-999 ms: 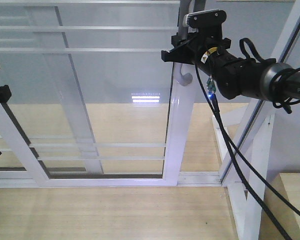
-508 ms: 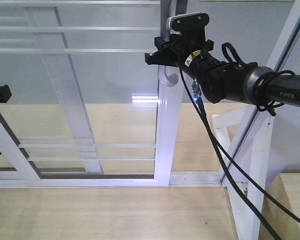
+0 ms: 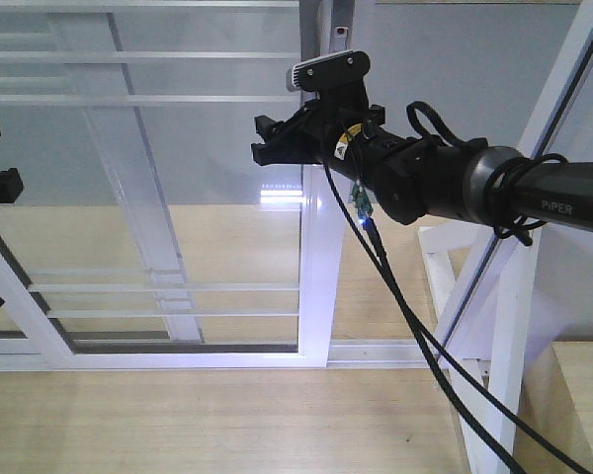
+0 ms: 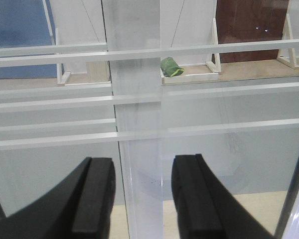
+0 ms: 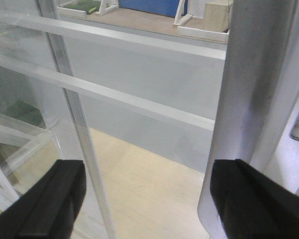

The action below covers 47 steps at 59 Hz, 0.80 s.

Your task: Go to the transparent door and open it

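The transparent door is a glass panel in a white frame with thin white bars, and it stands on a floor track. My right gripper reaches in from the right at the door's right stile, at handle height. In the right wrist view it is open, and the silver-grey handle bar stands just inside the right finger. In the front view the gripper hides the handle. My left gripper is open and empty. It faces the glass and bars close up.
White diagonal support braces stand to the right of the door. A wooden box sits at the lower right. The floor track runs on past the door's right edge. A green object lies beyond the glass.
My right gripper has moved left and the door's right stile has moved left with it. The opening to the right of the door is wider. The left gripper has not moved.
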Motion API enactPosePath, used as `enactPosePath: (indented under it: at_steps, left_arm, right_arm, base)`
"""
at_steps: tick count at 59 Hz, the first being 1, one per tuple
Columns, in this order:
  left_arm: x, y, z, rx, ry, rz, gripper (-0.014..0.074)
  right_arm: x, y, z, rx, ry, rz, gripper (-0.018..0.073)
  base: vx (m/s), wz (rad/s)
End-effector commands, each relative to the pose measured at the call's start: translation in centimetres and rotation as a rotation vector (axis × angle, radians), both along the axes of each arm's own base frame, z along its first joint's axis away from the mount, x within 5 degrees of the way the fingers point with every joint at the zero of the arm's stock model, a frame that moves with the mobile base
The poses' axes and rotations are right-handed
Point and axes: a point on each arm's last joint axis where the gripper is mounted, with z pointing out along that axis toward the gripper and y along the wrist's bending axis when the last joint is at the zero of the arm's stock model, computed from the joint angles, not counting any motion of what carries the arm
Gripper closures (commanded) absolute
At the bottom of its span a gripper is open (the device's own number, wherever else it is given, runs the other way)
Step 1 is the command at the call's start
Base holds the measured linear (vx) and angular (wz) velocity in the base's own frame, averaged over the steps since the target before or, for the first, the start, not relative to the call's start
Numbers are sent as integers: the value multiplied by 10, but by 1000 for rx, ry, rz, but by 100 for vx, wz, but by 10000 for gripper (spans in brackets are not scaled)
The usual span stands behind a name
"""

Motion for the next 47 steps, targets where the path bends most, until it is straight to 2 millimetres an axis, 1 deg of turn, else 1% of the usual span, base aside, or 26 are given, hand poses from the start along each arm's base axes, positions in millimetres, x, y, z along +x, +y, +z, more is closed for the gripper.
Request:
enactPosePath:
  at_steps: [1,5,11,16,21,24,29,36,41,47]
  left_arm:
    - [1,-1,22,-18,-134,1,184]
    - [1,-1,21,-17,-125,1,184]
    - [1,-2,19,4,-102,-11,184]
    - [0,-6,17,50,-86,-45,184]
    - [0,-11,18,69,-93,-75,184]
    - [0,-12,18,50,-98,-76,184]
    - [0,-11,18,-36,-92,-56,184]
    - [2,-12,17,-54,-83,-59,184]
    - [9,-16,17,-58,-68,-76,183]
    - [26,-29,17,-56,-47,-120,175]
  right_arm:
    - [-7,-8,59,64,-131,-4,-79]
    - [-13,-18,73,20,-90,-20,-74]
    - [-28,-39,96,-86,-37,-38,-50]
    - [-42,-60,115,-146,-23,-61,-23]
    - [-56,-91,128,-134,-26,-129,-6]
    - [-64,-110,132,-118,-23,-180,-4]
    - [-84,-146,133,-125,-6,-268,-4]
    - [-112,-190,133,-181,48,-393,-4]
    - [-134,-212,136,-227,94,-469,-4]
    - [-156,-229,143,-258,111,-539,-4]
  base:
    - [0,0]
    - [0,0]
    - [0,0]
    - [0,0]
    - [0,0]
    - [0,0]
    - [0,0]
    - [0,0]
    - [0,0]
    - [0,0]
